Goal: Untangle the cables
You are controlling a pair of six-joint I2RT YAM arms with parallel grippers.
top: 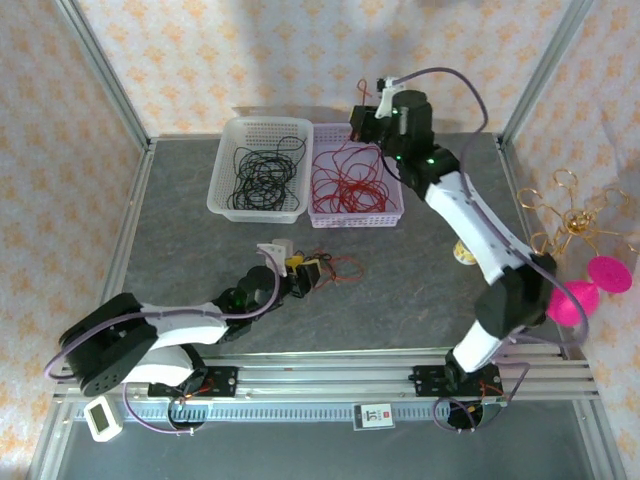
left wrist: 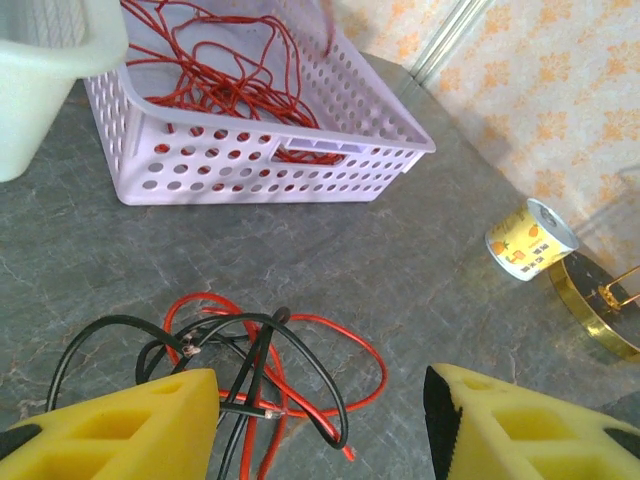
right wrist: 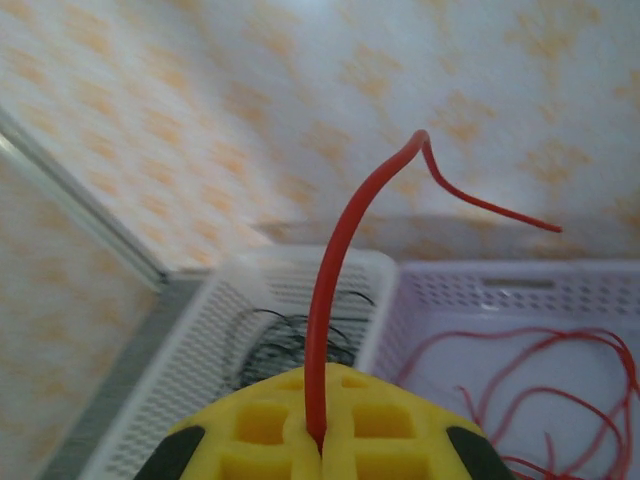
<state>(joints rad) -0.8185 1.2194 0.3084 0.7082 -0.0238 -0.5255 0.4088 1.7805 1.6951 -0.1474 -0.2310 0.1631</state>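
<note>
The left gripper [top: 300, 275] sits low in the middle of the top view. Its yellow jaws stand well apart and grip nothing. In the left wrist view, a tangle of red and black cables [left wrist: 250, 370] lies on the grey table [top: 400, 290]. It spreads from the left finger's tip into the gap between the jaws.

The right gripper [top: 365, 122] is at the upper centre of the top view, over the far edge of the lavender basket [top: 355, 217]. In the right wrist view its jaws are pinched together on a single red cable [right wrist: 330, 290], which rises from between them and bends off to the right.

Loose red cables [top: 350, 180] lie in the lavender basket. Black cables [top: 260, 175] lie in the white basket [top: 255, 212], which touches it on the left. A printed can [left wrist: 530, 240] stands at the right of the left wrist view.
</note>
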